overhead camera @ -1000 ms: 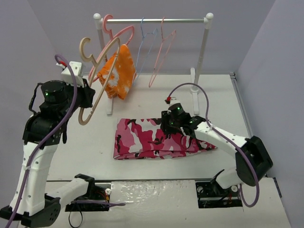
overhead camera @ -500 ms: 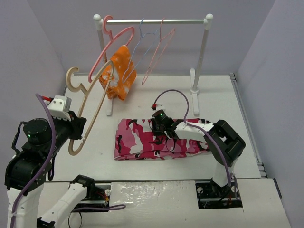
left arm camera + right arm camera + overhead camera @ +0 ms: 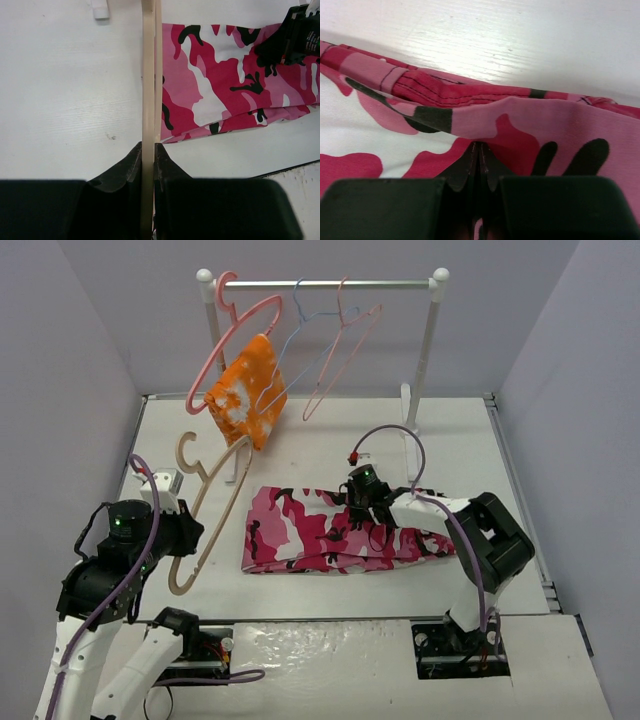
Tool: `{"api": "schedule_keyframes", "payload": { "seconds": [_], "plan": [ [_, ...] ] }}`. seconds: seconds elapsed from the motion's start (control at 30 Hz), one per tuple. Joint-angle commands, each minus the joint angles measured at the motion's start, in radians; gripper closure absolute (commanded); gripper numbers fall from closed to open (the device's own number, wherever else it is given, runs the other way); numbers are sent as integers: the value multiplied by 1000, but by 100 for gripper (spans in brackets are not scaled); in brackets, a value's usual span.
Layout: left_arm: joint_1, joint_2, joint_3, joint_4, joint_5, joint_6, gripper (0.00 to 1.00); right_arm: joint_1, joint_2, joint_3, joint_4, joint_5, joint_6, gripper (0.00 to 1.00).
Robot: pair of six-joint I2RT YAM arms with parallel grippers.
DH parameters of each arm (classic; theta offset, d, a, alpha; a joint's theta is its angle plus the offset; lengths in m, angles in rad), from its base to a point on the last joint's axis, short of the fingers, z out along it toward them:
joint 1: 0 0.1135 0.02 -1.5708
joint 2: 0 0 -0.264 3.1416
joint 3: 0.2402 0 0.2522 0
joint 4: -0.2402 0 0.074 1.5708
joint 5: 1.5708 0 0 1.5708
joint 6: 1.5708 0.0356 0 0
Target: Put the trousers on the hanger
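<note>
**Left arm** (image 3: 110, 560): raised from its base at the near left, with the wrist turned towards the table centre.
**Left gripper** (image 3: 148, 150): the jaws are closed tight on the shoulder bar of the hanger (image 3: 149, 75), with only the bar's thickness between them. The hanger is beige and thick-framed. It runs straight ahead from the jaws and is held clear of the table, with its hook at the far end.

**Right arm** (image 3: 490, 540): folded low, with the elbow at the right and the forearm reaching left across the cloth.
**Right gripper** (image 3: 479, 150): the jaws are pressed together with no gap, pinching the top layer of the trousers (image 3: 545, 125). A raised fold of fabric lies just ahead of the fingertips, with a stitched hem beyond it.

**Trousers**: pink, red, white and black camouflage print. They lie folded flat in a long strip under the right jaws, spreading to both sides. Their left end is ahead and to the right of the left jaws, apart from the hanger.

**Table** (image 3: 330, 440): white, matt and faintly grained.
**Clothes rail** (image 3: 330, 283): white posts and a metal bar, standing at the far side, well beyond both jaws.
- thick pink hanger (image 3: 225, 350) carrying an orange-and-white cloth (image 3: 245, 395)
- thin blue wire hanger (image 3: 290, 360)
- thin pink wire hanger (image 3: 340, 365)

**Walls** (image 3: 100, 320): plain pale lilac, enclosing the table on three sides.
</note>
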Motion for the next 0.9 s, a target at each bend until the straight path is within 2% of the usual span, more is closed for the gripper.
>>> {"api": "schedule_keyframes", "payload": {
  "seconds": [0.0,0.1,0.27,0.6,0.73,0.87],
  "plan": [
    [-4,0,-13,135,16,-62,100,-15,-79,23,-104,-17,-55,100],
    [-4,-8,-13,142,-25,-74,100,10,-120,82,-68,-154,-41,99],
    [-4,6,18,147,-85,-77,100,70,-72,250,85,-379,37,95],
    [-4,34,35,190,-120,-82,100,162,366,544,419,-646,230,100],
    [-4,39,24,195,-121,-91,100,164,535,593,568,-693,310,100],
    [-4,36,11,192,-125,-91,100,162,623,562,654,-653,348,100]
  ]
}}
